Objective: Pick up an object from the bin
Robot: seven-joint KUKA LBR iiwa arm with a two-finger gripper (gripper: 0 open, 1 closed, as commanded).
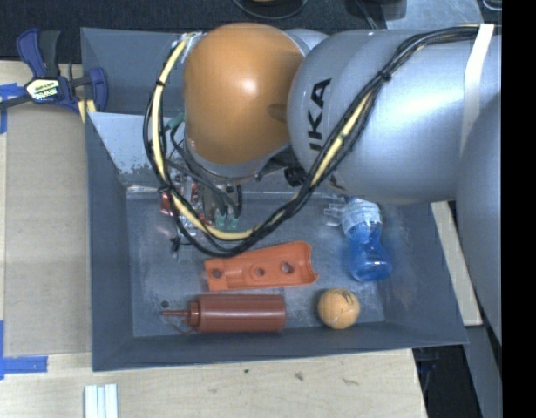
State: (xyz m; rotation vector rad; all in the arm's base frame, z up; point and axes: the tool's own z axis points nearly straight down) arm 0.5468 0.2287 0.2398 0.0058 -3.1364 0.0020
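Grey metal bin [106, 259], sloped walls all round, a good part of the floor bare. Landmark for everything is the orange bracket [259, 268] — flat, w/ holes, lying a bit tilted near mid-floor.

My gripper [202, 212] hangs just up and to the view's left of the bracket, low over bare floor. It sits under my orange wrist cover [241, 94], in a tangle of yellow and black cables [217, 231]. Open or closed — can't tell, since cover and cables hide too much. One cable loop sags close to the bracket's upper edge; touching or not, can't tell.

Just below the bracket lies a brown bottle [237, 313], on its side, nozzle toward the view's left. Below-right of the bracket sits a tan ball [338, 308], near the bottle's base but apart. Right of the bracket lies a blue bottle [365, 246], white cap end uppermost in view, apart from the ball.
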